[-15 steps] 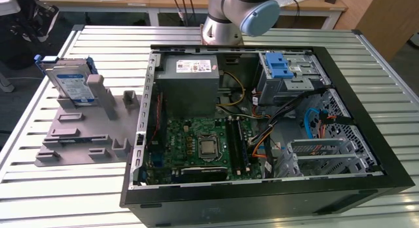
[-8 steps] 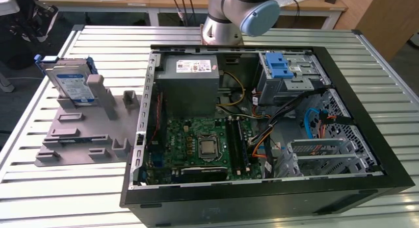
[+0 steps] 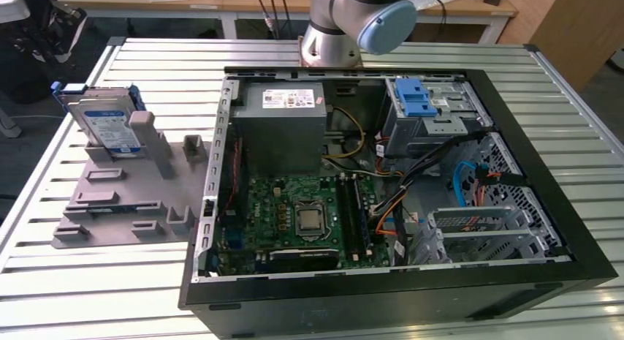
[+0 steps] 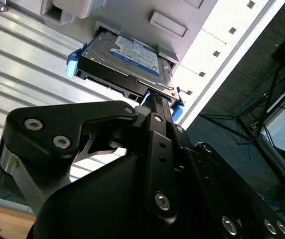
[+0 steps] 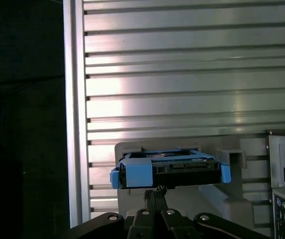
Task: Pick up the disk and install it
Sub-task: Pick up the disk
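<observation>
gripper (image 5: 155, 191) closed, nr disk (image 5: 182, 168) edge | disk upright in holder (image 3: 117, 195)

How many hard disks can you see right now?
1. The disk stands in the grey holder on the table, to the exterior view's left of the open computer case. Others may sit hidden inside the case's drive cages.

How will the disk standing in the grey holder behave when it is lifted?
The disk looks like rigid metal, so probably stiff and heavy for its size. Standing on edge in the holder, it may tip once freed. Its smooth blue frame might slip.
</observation>
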